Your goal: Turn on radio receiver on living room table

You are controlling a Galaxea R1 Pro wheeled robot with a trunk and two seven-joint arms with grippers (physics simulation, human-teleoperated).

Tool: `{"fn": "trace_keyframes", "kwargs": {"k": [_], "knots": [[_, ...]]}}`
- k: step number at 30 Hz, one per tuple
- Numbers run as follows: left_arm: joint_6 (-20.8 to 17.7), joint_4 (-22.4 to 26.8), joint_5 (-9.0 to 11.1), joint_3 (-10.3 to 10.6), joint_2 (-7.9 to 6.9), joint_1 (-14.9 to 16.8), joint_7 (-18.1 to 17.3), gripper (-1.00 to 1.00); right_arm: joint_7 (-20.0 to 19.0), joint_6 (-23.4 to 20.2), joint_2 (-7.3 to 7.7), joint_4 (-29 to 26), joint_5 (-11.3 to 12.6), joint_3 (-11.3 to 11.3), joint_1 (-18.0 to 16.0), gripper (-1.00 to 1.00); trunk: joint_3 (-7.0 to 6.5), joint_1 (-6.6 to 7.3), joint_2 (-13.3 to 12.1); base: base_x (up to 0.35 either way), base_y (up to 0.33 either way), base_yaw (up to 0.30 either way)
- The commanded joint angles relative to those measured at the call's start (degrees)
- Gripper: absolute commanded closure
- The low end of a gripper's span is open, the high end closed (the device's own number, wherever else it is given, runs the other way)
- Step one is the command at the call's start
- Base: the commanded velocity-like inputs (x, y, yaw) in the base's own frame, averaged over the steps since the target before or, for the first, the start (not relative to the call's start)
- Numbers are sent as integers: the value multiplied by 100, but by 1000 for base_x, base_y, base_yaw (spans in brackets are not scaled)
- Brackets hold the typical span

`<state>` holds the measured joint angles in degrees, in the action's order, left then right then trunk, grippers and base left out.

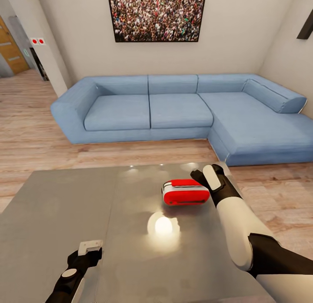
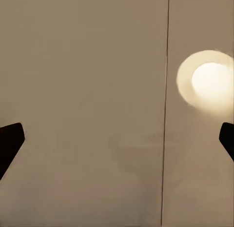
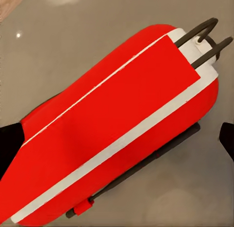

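Observation:
The red radio receiver [image 1: 185, 192] with white trim lies on the glossy grey-brown table [image 1: 65, 207], toward its far right part. My right gripper [image 1: 203, 176] hovers at the radio's right end, just above it. In the right wrist view the radio [image 3: 112, 134] fills the space below my open right gripper [image 3: 119, 141], with its wire loop [image 3: 204, 39] at one end; its dial is hidden. My left gripper [image 1: 90, 247] hangs open over the bare tabletop [image 2: 87, 100] near the front edge, far from the radio.
A blue L-shaped sofa [image 1: 174, 110] stands behind the table on the pale wood floor [image 1: 30, 138], under a framed crowd photo [image 1: 156, 14]. A bright lamp reflection [image 1: 163, 225] glares on the table in front of the radio. A doorway [image 1: 11, 47] opens at far left.

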<state>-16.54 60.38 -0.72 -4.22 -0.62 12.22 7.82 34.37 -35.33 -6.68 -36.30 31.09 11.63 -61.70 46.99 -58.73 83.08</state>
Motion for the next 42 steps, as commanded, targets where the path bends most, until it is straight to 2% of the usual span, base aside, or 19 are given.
{"fn": "trace_keyframes", "kwargs": {"k": [1, 12, 16, 22, 42], "knots": [[0, 0, 0, 0, 0, 0, 0, -100, 0, 0, 0, 0, -1, -1, 0, -100, 0, 0, 0, -28, 76, 0], [1, -7, 0, 0, 0, 0, 0, -100, -26, 0, 0, 0, -11, -24, 0, -100, 0, 0, 0, -4, 12, 0], [1, -12, -6, 0, 0, 0, 0, -100, -389, -7, 0, -4, -28, -63, 0, -100, 0, 0, 0, 0, 0, 0], [1, -17, -7, 0, 0, 0, 0, -100, -614, -16, -3, -8, -47, -79, 0, -100, 0, 0, 0, 0, 0, 0], [1, -24, -7, 0, -5, 0, 0, -100, -719, -1, 0, -16, -60, -123, 0, -100, 0, 0, 0, 0, 0, 0]]}}
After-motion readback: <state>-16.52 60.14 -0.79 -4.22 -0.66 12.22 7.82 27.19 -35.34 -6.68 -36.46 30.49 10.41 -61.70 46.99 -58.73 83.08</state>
